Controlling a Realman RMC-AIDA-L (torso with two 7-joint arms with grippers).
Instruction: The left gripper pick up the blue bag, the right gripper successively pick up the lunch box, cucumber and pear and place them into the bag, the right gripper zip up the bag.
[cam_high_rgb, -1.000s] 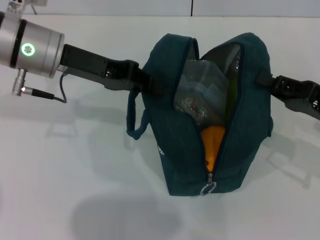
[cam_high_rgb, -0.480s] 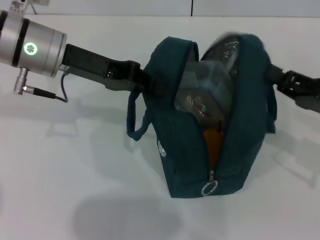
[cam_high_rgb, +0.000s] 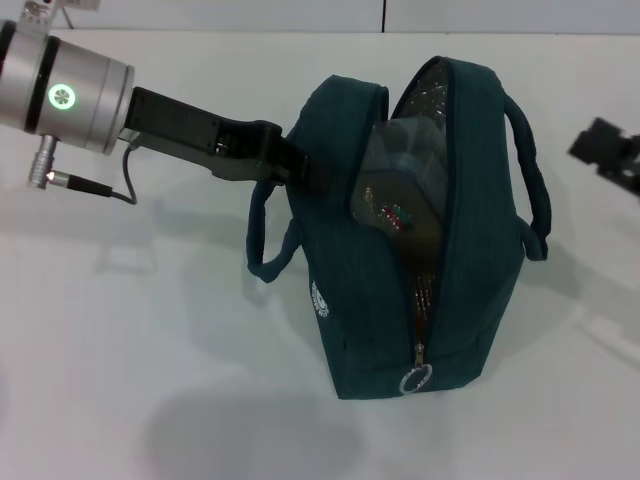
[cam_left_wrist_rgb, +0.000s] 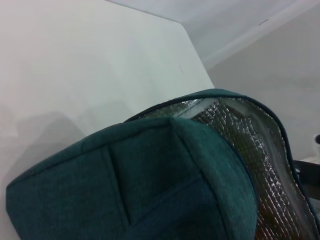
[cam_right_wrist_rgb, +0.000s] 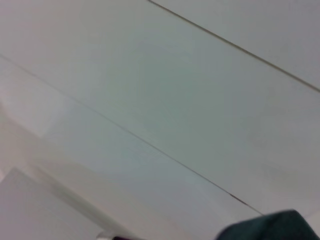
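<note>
The blue bag (cam_high_rgb: 380, 300) stands upright on the white table, with its zipper open along the top. My left gripper (cam_high_rgb: 308, 168) is shut on the bag's left wall near the top edge. The lunch box (cam_high_rgb: 398, 188) shows inside through the opening, against the foil lining (cam_high_rgb: 432, 92). The cucumber and the pear are hidden. The ring zipper pull (cam_high_rgb: 416, 380) hangs at the bag's near end. My right gripper (cam_high_rgb: 603, 148) is at the far right, apart from the bag. The left wrist view shows the bag's top (cam_left_wrist_rgb: 150, 190) and lining (cam_left_wrist_rgb: 240, 135).
The bag's loop handles hang on its left (cam_high_rgb: 262, 240) and right (cam_high_rgb: 532, 180) sides. The white table (cam_high_rgb: 150, 330) runs all round the bag. A corner of the bag (cam_right_wrist_rgb: 272, 227) shows in the right wrist view.
My right gripper has let go of the bag's right side and drawn away to the right. The bag's opening has narrowed, and the orange pear no longer shows.
</note>
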